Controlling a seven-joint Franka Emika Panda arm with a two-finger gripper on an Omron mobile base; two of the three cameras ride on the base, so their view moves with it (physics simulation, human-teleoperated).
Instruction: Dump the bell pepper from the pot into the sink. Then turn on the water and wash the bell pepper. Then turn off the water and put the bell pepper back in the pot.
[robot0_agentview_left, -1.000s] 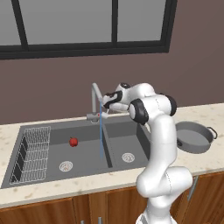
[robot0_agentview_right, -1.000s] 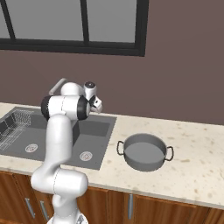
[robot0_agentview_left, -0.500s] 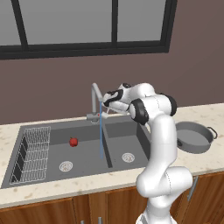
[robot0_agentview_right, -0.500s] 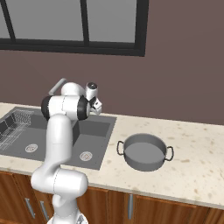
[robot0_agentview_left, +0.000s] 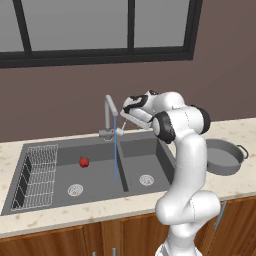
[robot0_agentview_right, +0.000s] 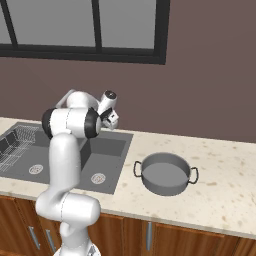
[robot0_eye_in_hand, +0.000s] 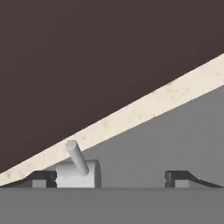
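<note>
The red bell pepper (robot0_agentview_left: 84, 162) lies in the left basin of the dark grey sink (robot0_agentview_left: 100, 185), apart from the gripper. Water (robot0_agentview_left: 115, 155) runs in a thin blue stream from the gooseneck faucet (robot0_agentview_left: 110, 106) into the left basin, beside the divider. My gripper (robot0_agentview_left: 120, 128) hangs open at the faucet's base. In the hand view the two fingertips (robot0_eye_in_hand: 43, 177) stand wide apart, with the faucet handle (robot0_eye_in_hand: 77, 158) rising between them, close to the left one; the gripper (robot0_eye_in_hand: 111, 177) holds nothing. The grey pot (robot0_agentview_left: 222, 156) sits on the counter right of the sink, also the pot (robot0_agentview_right: 165, 172).
A wire rack (robot0_agentview_left: 37, 172) fills the left end of the sink. Round silver drains (robot0_agentview_left: 75, 189) sit in each basin. A brown wall and a window stand right behind the faucet. Speckled counter (robot0_agentview_right: 225, 195) stretches right of the pot.
The jaws have gone from shut to wide open beside the faucet handle. The arm has moved a little to the right, and the water runs as before.
</note>
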